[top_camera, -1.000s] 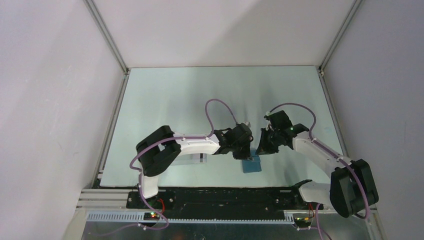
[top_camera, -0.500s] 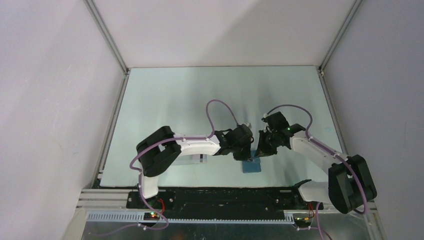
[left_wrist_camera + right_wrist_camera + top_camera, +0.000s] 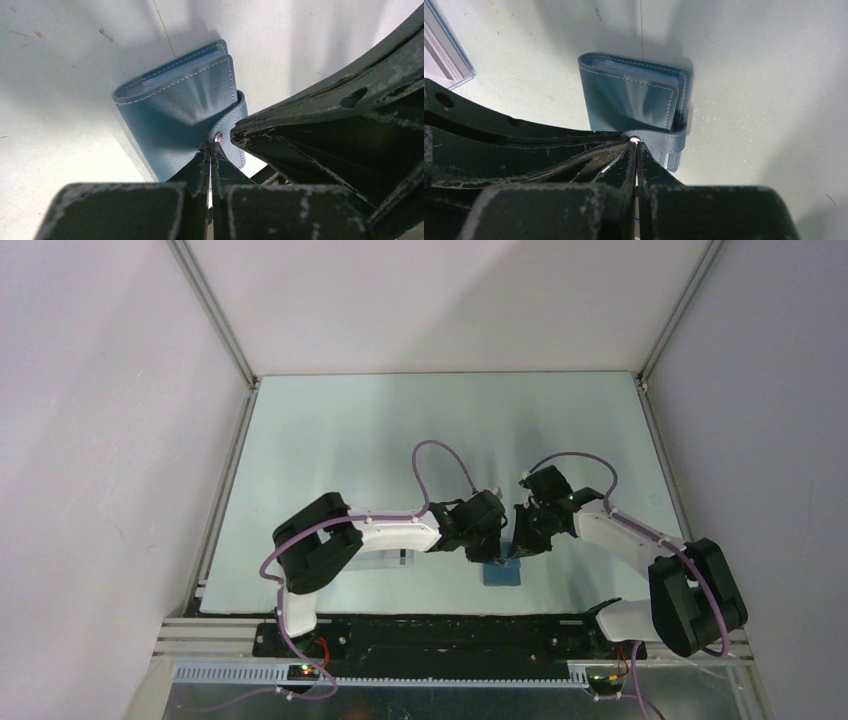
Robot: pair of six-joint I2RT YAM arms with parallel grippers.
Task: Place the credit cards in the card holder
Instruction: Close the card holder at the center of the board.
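Note:
The teal card holder [image 3: 504,573] lies folded shut on the table between both arms. Its clasp tab [image 3: 236,131] wraps over the front flap, and its metal snap shows. My left gripper [image 3: 212,146] is shut, with nothing between its fingers; its tips touch the tab at the snap. My right gripper [image 3: 636,144] is also shut and empty, and its tips rest on the same snap from the other side. In the top view the left gripper [image 3: 491,552] and right gripper [image 3: 519,544] meet over the holder's far edge. No loose credit cards are in view.
A clear plastic box [image 3: 391,558] sits on the table under the left forearm, and its corner [image 3: 445,52] shows in the right wrist view. The right gripper's fingers [image 3: 330,125] fill the right side of the left wrist view.
The right arm has edged left and closed in on the card holder. The left arm and the holder have hardly moved. Both grippers stay shut.

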